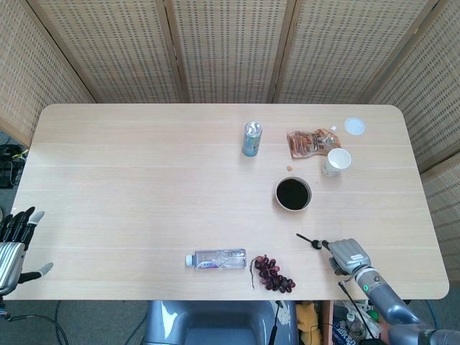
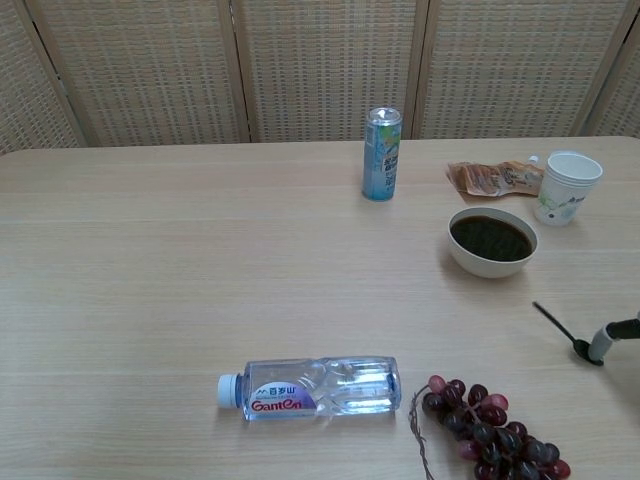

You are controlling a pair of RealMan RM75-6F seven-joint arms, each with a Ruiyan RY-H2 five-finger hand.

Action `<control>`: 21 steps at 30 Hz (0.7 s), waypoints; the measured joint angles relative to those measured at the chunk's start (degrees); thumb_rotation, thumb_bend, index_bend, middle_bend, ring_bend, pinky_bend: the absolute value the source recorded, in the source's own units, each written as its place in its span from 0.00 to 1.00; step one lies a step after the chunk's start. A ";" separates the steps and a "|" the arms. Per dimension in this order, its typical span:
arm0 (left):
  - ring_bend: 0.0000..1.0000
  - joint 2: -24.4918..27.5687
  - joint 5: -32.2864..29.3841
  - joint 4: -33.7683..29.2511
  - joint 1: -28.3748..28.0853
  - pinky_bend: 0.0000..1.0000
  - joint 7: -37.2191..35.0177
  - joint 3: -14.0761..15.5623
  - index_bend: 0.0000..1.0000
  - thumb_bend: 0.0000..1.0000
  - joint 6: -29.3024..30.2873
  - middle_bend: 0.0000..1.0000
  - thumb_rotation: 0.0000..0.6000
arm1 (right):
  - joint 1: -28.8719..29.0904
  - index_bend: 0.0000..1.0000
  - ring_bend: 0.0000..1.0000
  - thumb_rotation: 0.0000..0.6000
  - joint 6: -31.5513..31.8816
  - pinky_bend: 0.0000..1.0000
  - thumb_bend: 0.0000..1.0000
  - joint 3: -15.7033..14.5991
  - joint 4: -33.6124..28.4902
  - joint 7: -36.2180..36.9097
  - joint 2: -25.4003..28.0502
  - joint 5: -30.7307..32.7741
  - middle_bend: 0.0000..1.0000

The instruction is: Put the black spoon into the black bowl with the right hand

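Right hand (image 1: 347, 254): chest view cuts it at the right edge, only one fingertip (image 2: 603, 343) shows, touching the bowl end of the black spoon (image 2: 563, 331). Head view: fingers hidden under the hand's back, so grip on the spoon can't be told. Left hand (image 1: 13, 241): cut by the left edge in head view, outside chest view. Grapes (image 2: 490, 430): bunch cut off by the bottom edge in chest view. Paper cup (image 2: 566, 186) print too small to read. Snack pouch (image 2: 496, 177) label blurred. Worktop (image 2: 150, 260) near edge outside chest view.
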 measured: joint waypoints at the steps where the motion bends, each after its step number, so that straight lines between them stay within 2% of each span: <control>1: 0.00 -0.02 -0.03 -0.01 -0.03 0.00 0.08 -0.01 0.00 0.03 -0.08 0.00 1.00 | -0.01 0.25 0.97 1.00 -0.10 1.00 0.81 0.01 0.26 0.08 -0.05 0.07 0.94; 21: 0.00 -0.28 -0.69 0.13 -0.27 0.00 0.35 -0.12 0.00 0.04 -0.80 0.00 1.00 | 1.21 0.26 0.97 1.00 -1.48 1.00 0.81 1.09 6.27 -0.83 0.84 1.26 0.94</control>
